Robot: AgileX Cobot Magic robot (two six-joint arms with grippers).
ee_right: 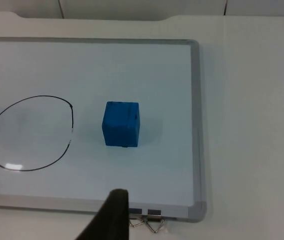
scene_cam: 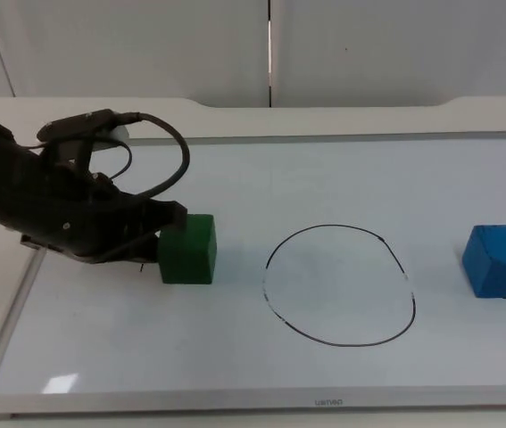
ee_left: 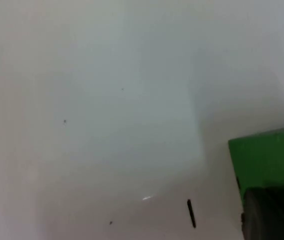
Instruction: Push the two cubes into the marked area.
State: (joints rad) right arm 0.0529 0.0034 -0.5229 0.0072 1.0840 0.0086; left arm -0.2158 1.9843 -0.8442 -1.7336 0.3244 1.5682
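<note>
I set the left gripper [scene_cam: 165, 234] against the green cube [scene_cam: 188, 250], on the side away from the drawn circle [scene_cam: 339, 284]; its jaw state I cannot tell. I should push low and straight toward the circle, so the cube does not rotate. The right wrist view adds the blue cube [ee_right: 121, 124] apart from the outline, the clips [ee_right: 149, 224] on the whiteboard [ee_right: 196, 125] frame, and one fingertip of the waiting right gripper [ee_right: 112, 212], jaws open.

Lab-like test bench: whiteboard [scene_cam: 324, 178] on white table [scene_cam: 342, 116], grey partition wall [scene_cam: 145, 45] behind.

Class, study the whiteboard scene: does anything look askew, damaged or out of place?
Nothing stands out. The green cube and blue cube sit upright outside the drawn circle; the left gripper is beside the green one.
</note>
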